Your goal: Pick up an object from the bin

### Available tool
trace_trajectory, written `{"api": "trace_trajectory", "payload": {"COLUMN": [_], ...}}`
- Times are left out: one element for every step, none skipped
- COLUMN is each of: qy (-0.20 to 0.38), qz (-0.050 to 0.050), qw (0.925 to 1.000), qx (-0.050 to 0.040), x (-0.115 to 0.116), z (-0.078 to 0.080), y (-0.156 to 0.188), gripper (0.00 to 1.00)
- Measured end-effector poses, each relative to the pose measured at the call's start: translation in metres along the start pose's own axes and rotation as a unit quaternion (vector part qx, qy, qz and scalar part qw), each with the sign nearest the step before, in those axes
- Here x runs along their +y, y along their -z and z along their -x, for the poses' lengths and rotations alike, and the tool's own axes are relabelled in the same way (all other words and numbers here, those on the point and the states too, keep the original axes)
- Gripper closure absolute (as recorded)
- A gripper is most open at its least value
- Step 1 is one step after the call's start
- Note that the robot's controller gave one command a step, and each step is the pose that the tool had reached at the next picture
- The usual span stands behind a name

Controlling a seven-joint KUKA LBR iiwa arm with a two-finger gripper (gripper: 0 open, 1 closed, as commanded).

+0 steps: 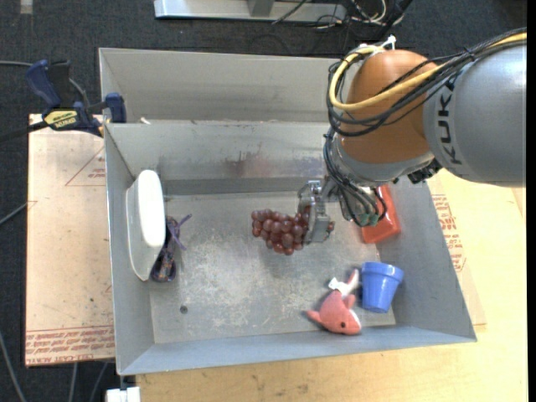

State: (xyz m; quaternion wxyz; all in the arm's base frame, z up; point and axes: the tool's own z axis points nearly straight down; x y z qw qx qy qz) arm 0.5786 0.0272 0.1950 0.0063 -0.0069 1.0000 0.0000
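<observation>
My gripper (317, 221) is down near the middle of the bin, right at the right-hand end of a bunch of dark red toy grapes (276, 228) that lies on the bin floor. It touches or overlaps the outermost grapes of that bunch. Just to the right of the gripper, partly hidden under the arm, lies an orange-red block (382, 222).
A blue cup (381, 286) and a pink plush fish (337, 313) lie by the front right wall. Against the left wall leans a white oblong thing (147, 220), with a small purple item (170, 249) beside it. The orange-covered wrist and its cables hang over the right rear.
</observation>
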Motion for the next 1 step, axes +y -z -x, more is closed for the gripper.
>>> {"api": "trace_trajectory", "payload": {"qy": [0.042], "qz": [0.000], "qw": [0.9991], "qx": [-0.0016], "x": [0.0126], "z": [-0.0012], "y": [0.1042], "gripper": [1.00]}}
